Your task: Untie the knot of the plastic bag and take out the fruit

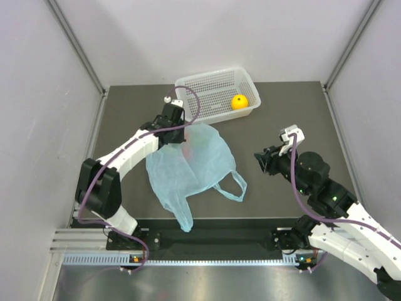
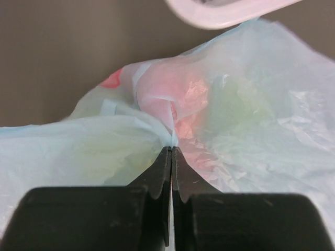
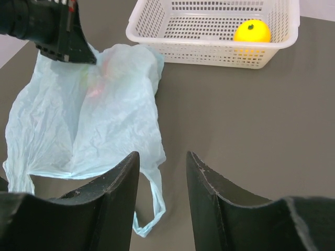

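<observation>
The light-blue plastic bag (image 1: 188,166) is held up at its far end over the dark table, also in the right wrist view (image 3: 104,120). Its two loop handles lie apart, one (image 1: 233,185) to the right and one (image 1: 185,219) toward the near edge; no knot shows. My left gripper (image 1: 181,142) is shut on a fold of the bag (image 2: 251,146) at its far end. Red fruit (image 2: 180,97) and green fruit (image 2: 238,104) show faintly through the plastic. A yellow-orange fruit (image 1: 239,101) lies in the basket. My right gripper (image 1: 260,160) is open and empty, right of the bag.
The white perforated basket (image 1: 207,84) stands at the far edge of the table, just behind the bag; it also shows in the right wrist view (image 3: 209,47) with the yellow fruit (image 3: 252,31). Grey walls close in both sides.
</observation>
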Controlling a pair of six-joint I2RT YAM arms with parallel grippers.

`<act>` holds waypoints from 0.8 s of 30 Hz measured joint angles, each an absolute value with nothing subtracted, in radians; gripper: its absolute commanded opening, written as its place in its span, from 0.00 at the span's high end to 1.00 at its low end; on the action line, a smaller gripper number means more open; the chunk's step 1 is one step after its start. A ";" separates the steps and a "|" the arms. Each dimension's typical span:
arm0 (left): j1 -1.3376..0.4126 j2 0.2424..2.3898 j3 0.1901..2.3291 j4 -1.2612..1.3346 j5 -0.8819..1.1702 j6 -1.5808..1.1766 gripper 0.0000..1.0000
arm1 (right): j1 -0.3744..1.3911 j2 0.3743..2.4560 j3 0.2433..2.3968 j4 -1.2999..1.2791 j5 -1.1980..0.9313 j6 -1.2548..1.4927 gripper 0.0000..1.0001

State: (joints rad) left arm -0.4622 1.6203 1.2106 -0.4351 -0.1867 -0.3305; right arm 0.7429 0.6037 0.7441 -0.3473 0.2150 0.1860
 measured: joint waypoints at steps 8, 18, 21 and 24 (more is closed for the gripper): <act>-0.461 1.457 1.269 -0.440 -0.083 -0.392 1.00 | 0.743 0.603 0.744 -0.347 0.210 0.186 0.60; -0.459 1.375 1.248 -0.439 -0.049 -0.450 1.00 | 0.741 0.648 0.744 -0.344 0.035 0.176 0.65; -0.456 1.359 1.198 -0.437 -0.055 -0.463 1.00 | 0.743 0.684 0.744 -0.334 -0.113 0.174 0.66; -0.448 1.357 1.152 -0.429 -0.073 -0.472 1.00 | 0.779 0.733 0.741 -0.308 -0.215 0.174 0.64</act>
